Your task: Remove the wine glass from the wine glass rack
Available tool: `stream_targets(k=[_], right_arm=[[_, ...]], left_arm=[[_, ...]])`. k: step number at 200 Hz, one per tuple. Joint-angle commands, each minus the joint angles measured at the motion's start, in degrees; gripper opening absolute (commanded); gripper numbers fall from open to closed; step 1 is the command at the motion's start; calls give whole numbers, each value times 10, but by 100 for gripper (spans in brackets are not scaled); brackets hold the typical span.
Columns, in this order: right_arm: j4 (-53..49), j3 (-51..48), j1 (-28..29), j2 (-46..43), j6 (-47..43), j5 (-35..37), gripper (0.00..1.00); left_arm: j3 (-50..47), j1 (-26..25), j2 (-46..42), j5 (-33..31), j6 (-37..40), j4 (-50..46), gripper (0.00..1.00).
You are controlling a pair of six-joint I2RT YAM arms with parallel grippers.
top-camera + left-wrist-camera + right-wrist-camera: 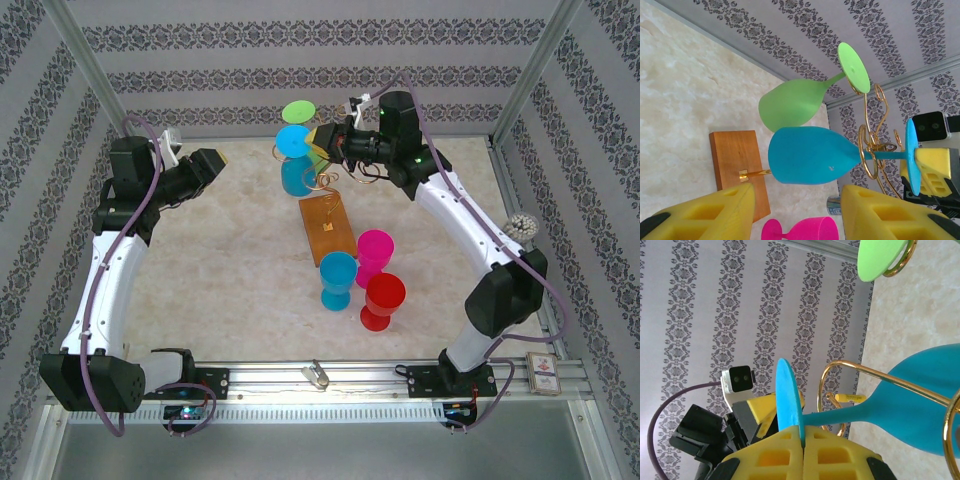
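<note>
Striped, patterned wallpaper closes in a pale marbled table (220, 260). The wine glass (920, 405), a blue one, hangs bowl-down from the gold scrolls of the wine glass rack (325, 225), which stands mid-table on its wooden base. My right gripper (804, 437) is clamped on the edge of its foot. A green glass (795, 102) hangs beside it. My left gripper (797, 205) hovers off to the left, fingers apart, holding nothing. A pink glass (375, 252), a red glass (382, 300) and a second blue glass (338, 280) stand upright by the base's near end

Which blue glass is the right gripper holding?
The hanging blue glass, foot pinched in the right gripper; the other blue glass stands on the table.
</note>
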Motion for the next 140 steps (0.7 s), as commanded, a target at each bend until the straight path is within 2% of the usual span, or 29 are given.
stream_targets(k=[1,140], right_arm=[[24,-12,11,-31,16,-10,0],[52,-66,16,-70,45,3,0]], left_arm=[[-4,7,-14,-4,1,1,49],[-16,7,-20,-1,-1,9,49]])
